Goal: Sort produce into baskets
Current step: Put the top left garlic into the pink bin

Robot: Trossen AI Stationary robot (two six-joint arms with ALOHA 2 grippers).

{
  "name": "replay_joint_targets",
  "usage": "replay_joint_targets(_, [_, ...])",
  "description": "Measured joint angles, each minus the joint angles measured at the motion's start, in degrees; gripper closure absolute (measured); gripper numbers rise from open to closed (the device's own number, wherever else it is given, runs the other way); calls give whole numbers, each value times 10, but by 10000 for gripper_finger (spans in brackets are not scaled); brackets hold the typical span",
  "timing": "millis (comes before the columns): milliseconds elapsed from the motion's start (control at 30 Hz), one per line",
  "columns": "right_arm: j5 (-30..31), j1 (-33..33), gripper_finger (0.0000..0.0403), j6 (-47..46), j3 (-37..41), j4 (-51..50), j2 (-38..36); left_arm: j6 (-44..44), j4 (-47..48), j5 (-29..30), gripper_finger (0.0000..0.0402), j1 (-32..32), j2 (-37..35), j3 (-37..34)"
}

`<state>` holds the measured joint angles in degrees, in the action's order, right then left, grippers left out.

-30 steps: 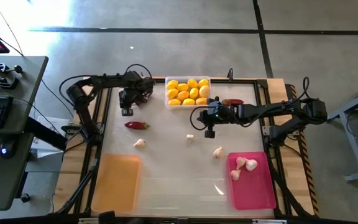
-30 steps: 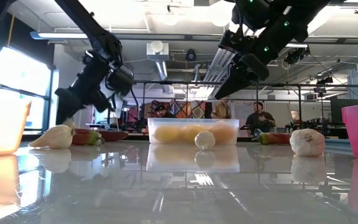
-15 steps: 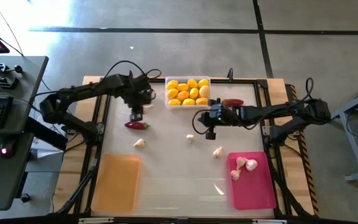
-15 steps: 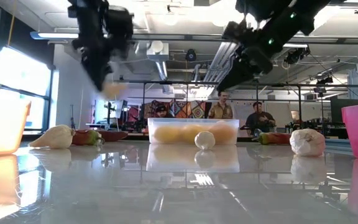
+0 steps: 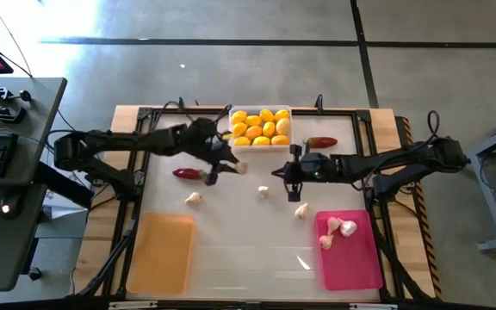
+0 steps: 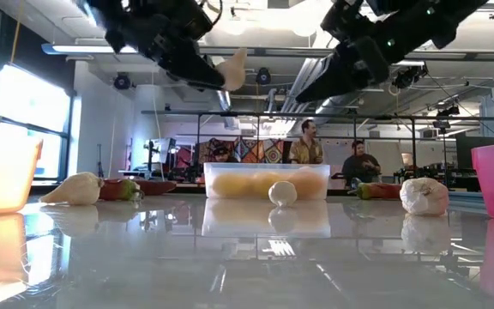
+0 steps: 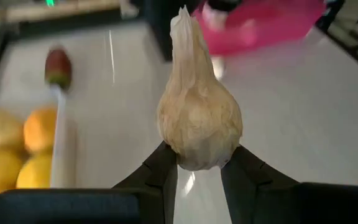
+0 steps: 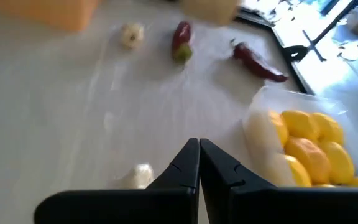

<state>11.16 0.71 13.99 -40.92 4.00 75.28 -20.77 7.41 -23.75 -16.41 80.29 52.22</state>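
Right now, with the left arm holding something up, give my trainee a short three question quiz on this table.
1. True or false: the left fingers hold a garlic bulb.
2. Which tray holds the lemons? A clear, B orange, C pink.
3. How many garlic bulbs lie in the pink tray?

Key: 1 true. 2 A, the clear tray. 3 three.

Overhead, table-level (level, seemingly) and wrist cameras.

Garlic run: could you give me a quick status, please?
Left gripper holds a garlic bulb aloft. Right gripper shut, empty, hovering mid-table. Pink tray has garlic; loose garlic, chilies remain.
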Motion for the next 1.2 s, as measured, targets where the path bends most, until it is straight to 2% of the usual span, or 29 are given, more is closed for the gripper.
replay_joint_targets(200, [2,0,403,-46,48,61,-32,38,-312,-8,321,19,6,-129])
replay_joint_targets(300, [2,11,403,-81,73,90,-45,63,-419,3,321,20,6,-171])
replay_joint_targets(400, [-1,24,403,-104,84,115,-46,81,-474,25,321,24,6,-188])
replay_joint_targets(533, [-6,39,403,-123,85,139,-44,66,-483,53,321,34,5,-188])
replay_joint_targets(700, [-56,42,403,-126,85,169,-43,52,-481,82,321,48,5,-188])
replay_joint_targets(933, [-57,42,402,-120,84,207,-43,51,-482,100,321,63,5,-188])
replay_joint_targets(1200, [-57,42,402,-100,84,211,-43,31,-482,165,321,84,5,-188])
